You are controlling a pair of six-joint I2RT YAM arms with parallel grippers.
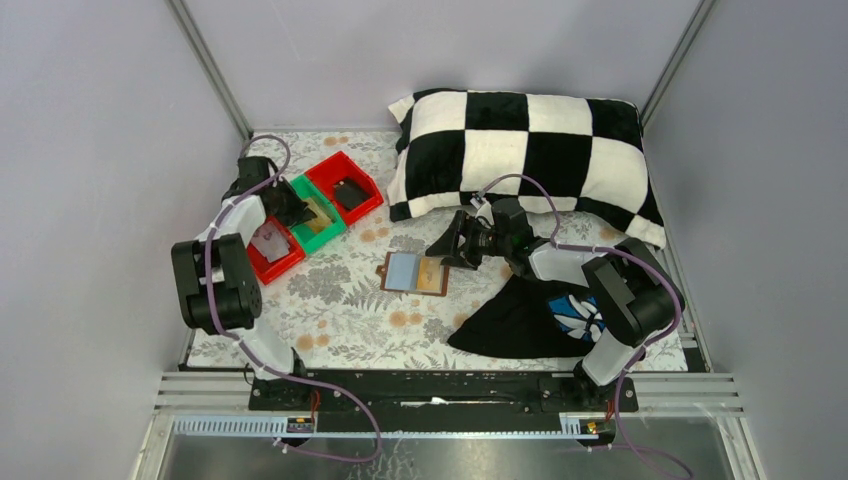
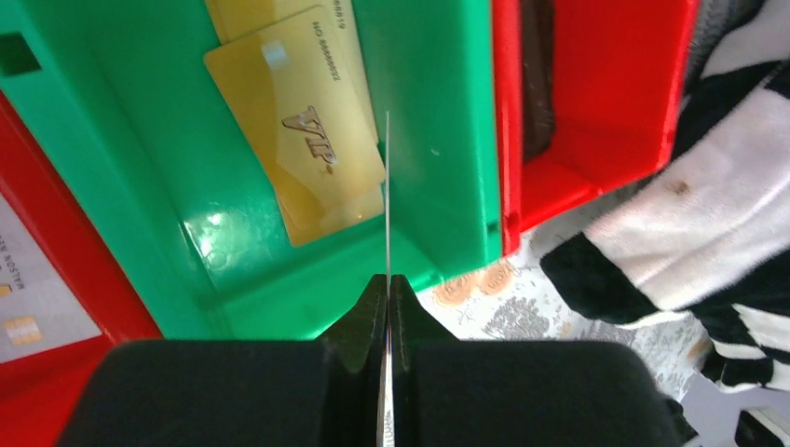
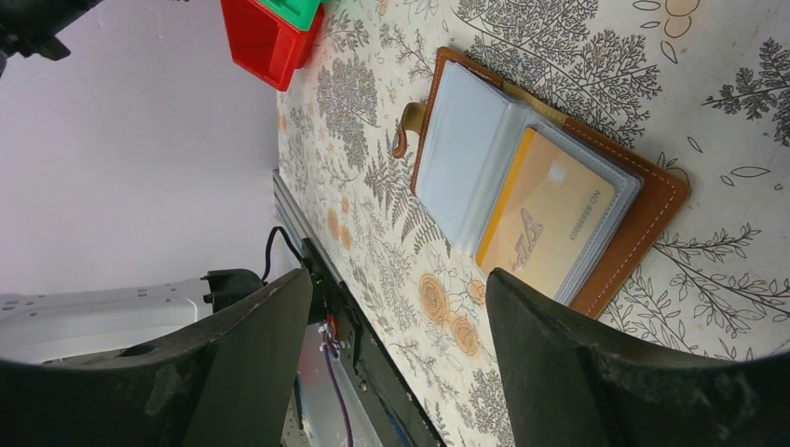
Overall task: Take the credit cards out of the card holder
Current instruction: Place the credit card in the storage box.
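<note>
1. Top external: high above and behind the arm bases, looking down over the whole table (image 1: 330,320).
2. Left wrist: very close, looking obliquely down into green tray (image 2: 438,140); tray shared with top view.
3. Right wrist: close, rolled sideways, facing card holder (image 3: 466,158); holder shared with top view.

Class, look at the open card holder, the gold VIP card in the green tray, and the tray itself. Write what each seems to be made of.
Card holder: brown leather or imitation, matte, with a stitched rim; its sleeves look like clear glossy plastic. Gold card: thin stiff plastic, metallic sheen. Green tray: moulded hard plastic, glossy, showing light glints.
</note>
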